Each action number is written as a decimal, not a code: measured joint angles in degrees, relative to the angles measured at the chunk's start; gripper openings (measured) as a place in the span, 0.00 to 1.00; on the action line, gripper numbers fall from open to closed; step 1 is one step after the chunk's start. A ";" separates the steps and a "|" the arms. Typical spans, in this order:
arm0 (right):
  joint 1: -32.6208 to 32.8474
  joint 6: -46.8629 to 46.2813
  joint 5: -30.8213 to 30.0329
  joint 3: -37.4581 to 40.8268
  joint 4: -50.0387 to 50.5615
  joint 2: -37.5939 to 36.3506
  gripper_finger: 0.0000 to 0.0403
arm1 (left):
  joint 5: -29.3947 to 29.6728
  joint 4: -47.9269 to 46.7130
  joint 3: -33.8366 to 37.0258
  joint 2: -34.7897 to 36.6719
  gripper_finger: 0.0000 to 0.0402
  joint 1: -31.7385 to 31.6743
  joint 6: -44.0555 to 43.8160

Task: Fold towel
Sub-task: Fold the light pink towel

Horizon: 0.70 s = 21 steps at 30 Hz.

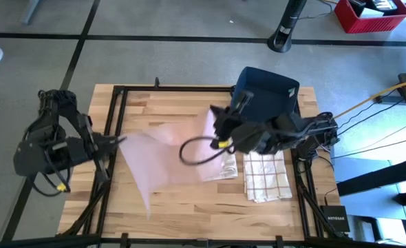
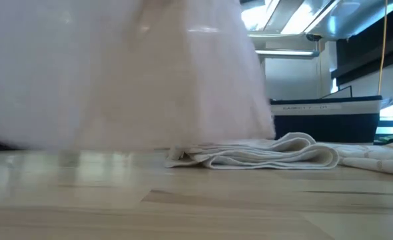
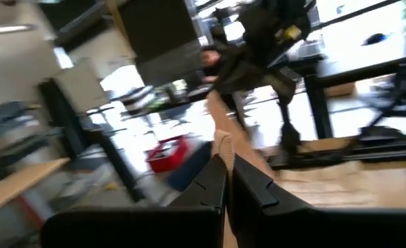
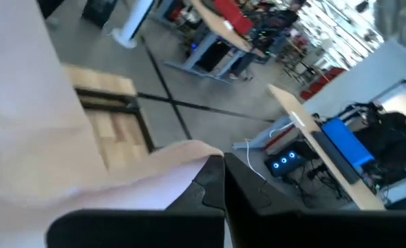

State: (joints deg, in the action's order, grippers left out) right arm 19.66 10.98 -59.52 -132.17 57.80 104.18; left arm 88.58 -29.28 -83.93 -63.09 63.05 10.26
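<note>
Both sets of fingers are pinched tight on the pink towel (image 1: 163, 160). The left gripper (image 1: 118, 141) clamps one corner near the table's (image 1: 189, 207) left edge; the right gripper (image 1: 215, 122) clamps another up over the middle. Between them the towel hangs stretched in the air, its lower part drooping toward the wood, and it fills most of the low view. Just beside it lie a folded white cloth (image 2: 263, 155) and a checked cloth (image 1: 266, 176), with a dark blue bin (image 1: 266, 91) behind.
</note>
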 joint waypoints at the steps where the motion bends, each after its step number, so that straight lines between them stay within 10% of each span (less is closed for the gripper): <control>1: -0.53 0.00 0.00 -1.26 -0.09 0.00 0.00 | 1.11 -0.10 -0.83 0.05 0.01 -0.19 1.23; 12: -2.89 -0.53 1.72 -2.18 -0.57 -2.49 0.00 | -1.07 -0.69 -2.78 2.79 0.00 -0.33 -1.06; 21: -2.81 -12.01 12.95 -2.13 19.18 -2.47 0.00 | -4.72 -5.00 -2.76 3.65 0.00 3.64 -7.83</control>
State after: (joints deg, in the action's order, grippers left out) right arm 16.85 -1.03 -46.58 -134.30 76.97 101.71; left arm 83.87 -34.28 -86.70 -59.44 66.69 2.42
